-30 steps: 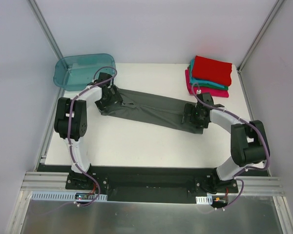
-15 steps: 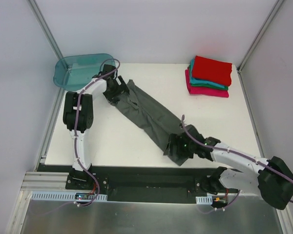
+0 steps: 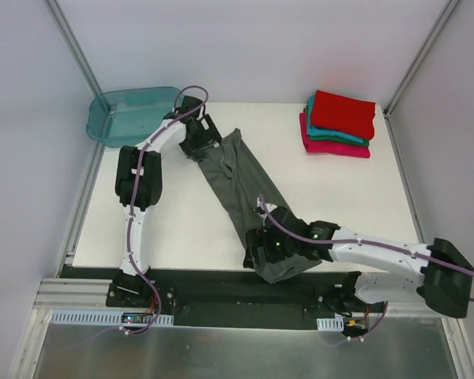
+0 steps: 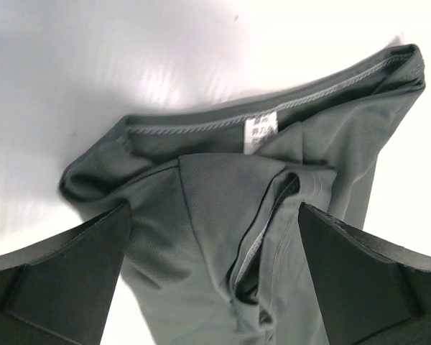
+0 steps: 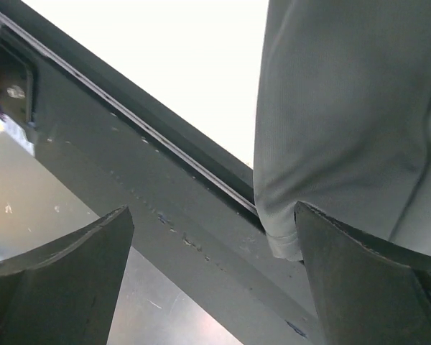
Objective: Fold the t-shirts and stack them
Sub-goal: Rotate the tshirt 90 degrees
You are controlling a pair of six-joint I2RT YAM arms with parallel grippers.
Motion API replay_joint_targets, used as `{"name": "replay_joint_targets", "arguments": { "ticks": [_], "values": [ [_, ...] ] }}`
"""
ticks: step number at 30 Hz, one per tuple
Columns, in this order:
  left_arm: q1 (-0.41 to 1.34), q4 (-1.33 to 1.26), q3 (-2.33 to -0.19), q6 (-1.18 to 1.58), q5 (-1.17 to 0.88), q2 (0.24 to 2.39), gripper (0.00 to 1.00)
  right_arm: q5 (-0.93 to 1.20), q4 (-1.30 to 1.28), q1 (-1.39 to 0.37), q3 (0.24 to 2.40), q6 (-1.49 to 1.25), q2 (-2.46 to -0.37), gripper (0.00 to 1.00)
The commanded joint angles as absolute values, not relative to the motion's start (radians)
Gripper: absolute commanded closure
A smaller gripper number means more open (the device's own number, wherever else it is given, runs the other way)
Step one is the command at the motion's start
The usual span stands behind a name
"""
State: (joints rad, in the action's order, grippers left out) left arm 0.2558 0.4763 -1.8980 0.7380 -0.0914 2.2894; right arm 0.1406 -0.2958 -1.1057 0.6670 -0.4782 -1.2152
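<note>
The dark grey t-shirt (image 3: 241, 185) lies as a long narrow strip from the back left to the table's front edge. Its neck label (image 4: 260, 133) shows in the left wrist view. My left gripper (image 3: 208, 146) is over the collar end, fingers wide apart with cloth (image 4: 215, 237) between them (image 4: 214, 215). My right gripper (image 3: 265, 251) is at the shirt's near end, open (image 5: 212, 212). The shirt's hem (image 5: 284, 243) hangs over the black front rail by its right finger. Folded red (image 3: 344, 112), teal (image 3: 336, 136) and magenta-pink (image 3: 340, 148) shirts are stacked at the back right.
A translucent teal plastic tub (image 3: 130, 110) stands at the back left corner, just beyond my left arm. The black front rail (image 5: 165, 215) and the metal frame below lie under my right gripper. Grey walls enclose the white table (image 3: 182, 213).
The shirt has swung from lying across the table to running back-left to front. My right gripper moved with its end to the front edge; my left gripper moved slightly right.
</note>
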Motion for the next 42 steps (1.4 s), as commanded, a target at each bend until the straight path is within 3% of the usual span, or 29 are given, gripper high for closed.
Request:
{"name": "replay_joint_targets", "arguments": {
  "ticks": [1,7,15,23,33,42],
  "values": [
    [0.285,0.548,-1.853,0.667,-0.018,2.088,0.01,-0.030,-0.389,-1.097,0.729,-0.364,-1.028,0.04],
    [0.420,0.546,-1.804,0.666,-0.099,2.008,0.01,-0.077,-0.469,-0.899,0.658,-0.400,-0.937,0.04],
    [0.486,0.552,-1.855,0.775,-0.161,2.186,0.01,-0.011,-0.434,-0.713,0.617,-0.334,-1.069,0.04],
    [0.491,0.581,-1.940,0.853,-0.080,2.336,0.01,0.139,-0.296,-0.707,0.535,-0.377,-1.177,0.04],
    [0.482,0.585,-2.463,0.857,-0.179,2.667,0.01,0.301,-0.192,-0.791,0.531,-0.391,-1.262,0.04],
    [0.460,0.218,-2.513,0.917,-0.351,2.750,0.01,0.270,-0.176,-0.905,0.652,-0.353,-1.342,0.04]
  ]
}}
